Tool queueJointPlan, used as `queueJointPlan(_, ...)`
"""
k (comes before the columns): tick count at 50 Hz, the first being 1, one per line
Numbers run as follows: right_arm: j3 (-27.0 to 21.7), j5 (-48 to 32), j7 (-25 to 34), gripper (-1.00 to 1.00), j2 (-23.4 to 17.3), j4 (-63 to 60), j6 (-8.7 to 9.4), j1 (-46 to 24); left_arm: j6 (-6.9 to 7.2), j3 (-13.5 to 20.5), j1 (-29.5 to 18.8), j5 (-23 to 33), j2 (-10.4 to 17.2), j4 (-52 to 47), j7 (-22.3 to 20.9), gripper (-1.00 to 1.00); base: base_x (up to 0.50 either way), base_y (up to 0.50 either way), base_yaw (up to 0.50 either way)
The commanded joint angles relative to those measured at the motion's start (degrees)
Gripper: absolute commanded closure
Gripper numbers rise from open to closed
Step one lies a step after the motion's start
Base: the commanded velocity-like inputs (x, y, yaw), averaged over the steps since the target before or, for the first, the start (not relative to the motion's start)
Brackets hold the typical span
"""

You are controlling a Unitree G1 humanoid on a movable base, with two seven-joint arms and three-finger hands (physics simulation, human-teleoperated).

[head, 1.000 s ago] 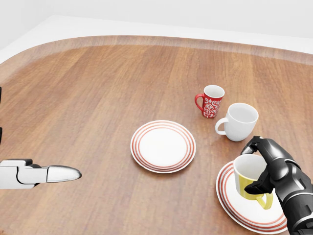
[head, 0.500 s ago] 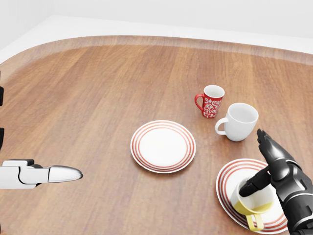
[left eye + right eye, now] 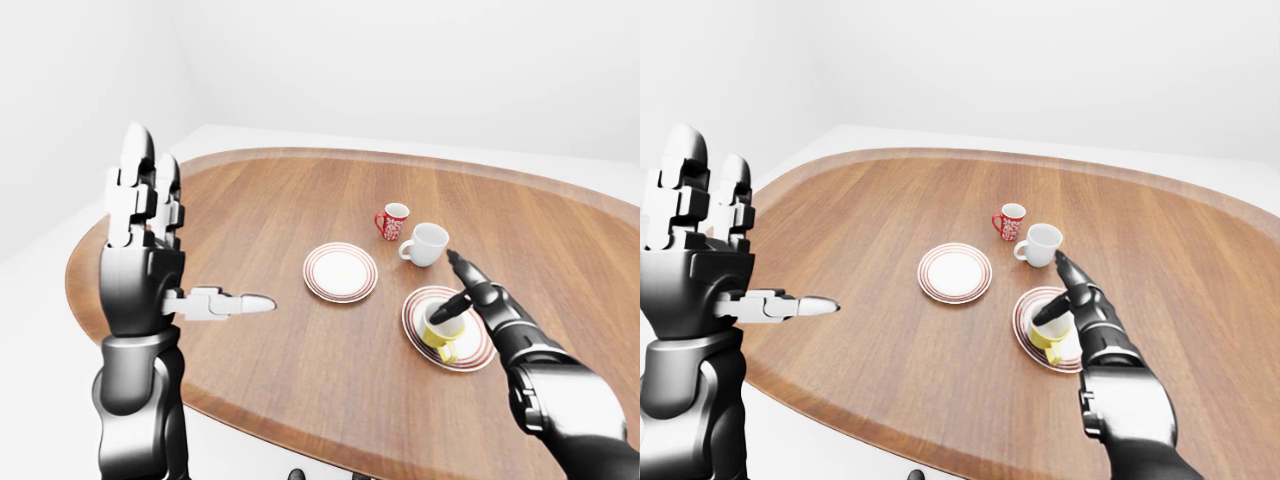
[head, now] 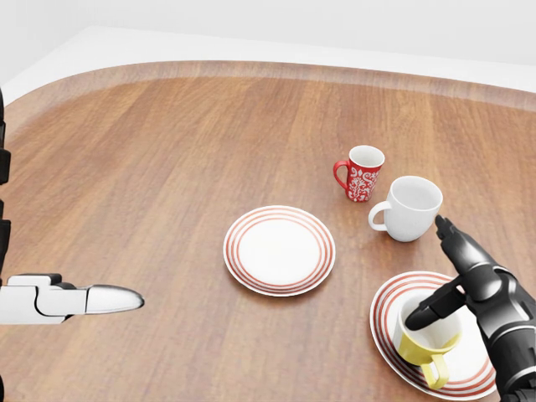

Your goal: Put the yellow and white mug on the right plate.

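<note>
Leftmost in the head view, we see the left robot hand [image 4: 71,299] hovering over bare table [image 4: 167,167], fingers spread and holding nothing, well apart from all crockery. Moving right, we meet the middle plate [image 4: 279,249], red-ringed and unoccupied, then the red patterned mug [image 4: 362,173] and, just beside it, the plain white mug [image 4: 410,208]. Farthest right lies the right plate [image 4: 394,303], and on it sits the yellow and white mug [image 4: 429,337], upright, its handle turned toward the bottom of the view. The right robot hand [image 4: 459,280] stands over it with fingers apart; one dark fingertip rests at or just inside the rim, and no finger closes round the body.

We judge the mug to be stiff, glazed, light and liable to slide or tip; the body wall or the handle gives the surest hold should we need to reseat it. We judge the placement essentially done. Open room lies upward and toward the view's left over bare wood; the white mug stands near the outstretched finger, and the plate sits well in from the table's near edge in the eye views, so we would lift clear rather than sweep sideways.
</note>
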Motion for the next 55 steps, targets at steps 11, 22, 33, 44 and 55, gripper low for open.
queueJointPlan(11,-0.14,5.88,9.14,-1.0,-1.91,-8.14,-2.4,1.95,0.0,-0.17,0.35,0.23,-0.17,-0.46,-0.17,-1.0,0.0,0.0,0.0)
queueJointPlan(22,-4.27,7.44,19.85,-1.0,-0.91,-43.92,7.6,13.47,0.0,-0.26,0.14,0.27,-0.19,-1.25,-0.16,-1.0,0.0,0.0,0.0)
queueJointPlan(33,-7.44,6.82,26.59,-1.0,1.28,-66.93,7.6,18.38,0.0,-0.05,-0.47,-0.08,-0.01,-2.98,-0.08,-1.0,0.0,0.0,0.0)
queueJointPlan(44,-8.48,8.41,31.7,-1.0,4.13,-90.81,7.6,21.27,0.0,1.13,-2.36,-2.06,0.6,-9.46,-0.05,-1.0,0.0,0.0,0.0)
queueJointPlan(55,-9.54,14.34,31.02,-1.0,7.7,-115.98,7.6,19.52,0.0,4.92,-8.06,-7.84,2.45,-19.86,1.54,-1.0,0.0,0.0,0.0)
